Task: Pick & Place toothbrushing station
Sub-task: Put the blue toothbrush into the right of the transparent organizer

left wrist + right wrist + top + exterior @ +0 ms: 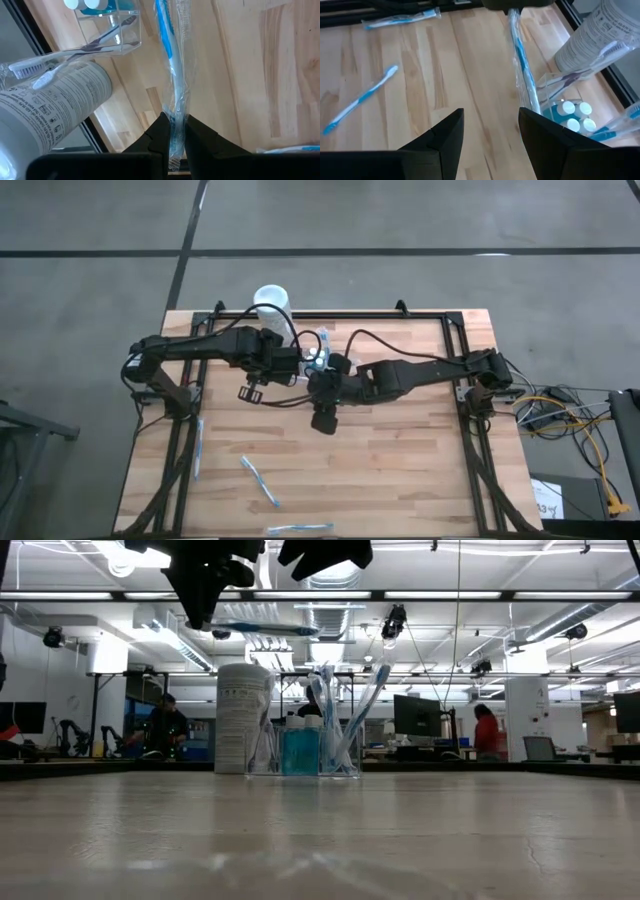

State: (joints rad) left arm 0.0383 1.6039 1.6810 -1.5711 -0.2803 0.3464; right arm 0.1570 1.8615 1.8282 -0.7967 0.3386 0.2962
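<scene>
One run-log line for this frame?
left hand: shut on wrapped toothbrush, raised | right hand: open, beside it | clear holder: on table by white container

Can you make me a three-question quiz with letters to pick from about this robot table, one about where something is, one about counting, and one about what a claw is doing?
1. Where is the white cylinder?
A. At the table's far edge, beside the clear holder
B. At the near edge, in the middle
C. On the floor

2. How many toothbrushes lie loose on the near part of the table?
A. One
B. Three
C. Six

3. What is the left gripper doing?
A. Hanging open with nothing in it
B. Pinching a wrapped blue-and-white toothbrush
C. Holding the white cylinder

Answers:
1 A, the high view shows it at the far edge next to the holder.
2 B, the high view shows three lying flat.
3 B, its wrist view shows the fingers shut on the wrapper; the right gripper is open.
</scene>
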